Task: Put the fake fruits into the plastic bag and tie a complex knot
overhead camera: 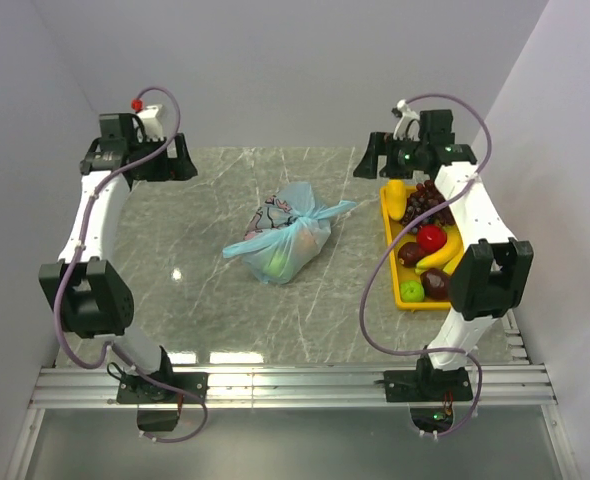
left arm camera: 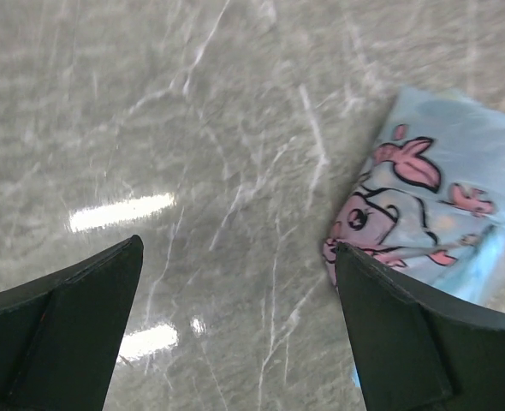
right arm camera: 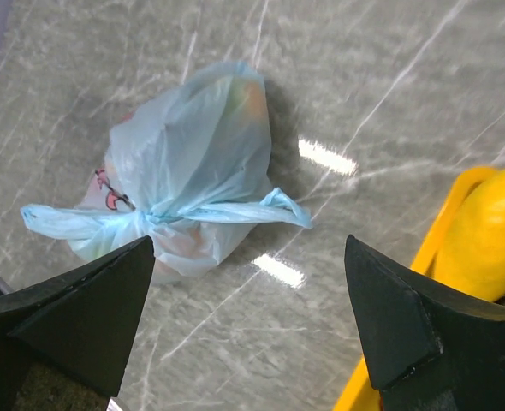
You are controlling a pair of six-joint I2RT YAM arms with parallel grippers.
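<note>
The light-blue plastic bag (overhead camera: 285, 245) lies in the middle of the marble table, with fake fruits showing dimly through it. Its handles are tied in a knot (overhead camera: 301, 221), two tails sticking out left and right. My left gripper (overhead camera: 180, 162) hangs open at the far left, apart from the bag. In the left wrist view the bag's pink cartoon print (left arm camera: 424, 205) lies beside the right finger of the left gripper (left arm camera: 237, 244). My right gripper (overhead camera: 367, 160) stands open at the far right. The right wrist view shows the bag (right arm camera: 188, 158) and knot (right arm camera: 150, 214) beyond the empty right gripper (right arm camera: 249, 240).
A yellow tray (overhead camera: 388, 245) at the right holds dark grapes (overhead camera: 425, 205), a red apple (overhead camera: 432, 237), a banana (overhead camera: 437, 258) and a green apple (overhead camera: 412, 291). Its rim (right arm camera: 452, 210) and a yellow fruit (right arm camera: 492, 231) sit close by the right gripper. Walls stand left, right and behind.
</note>
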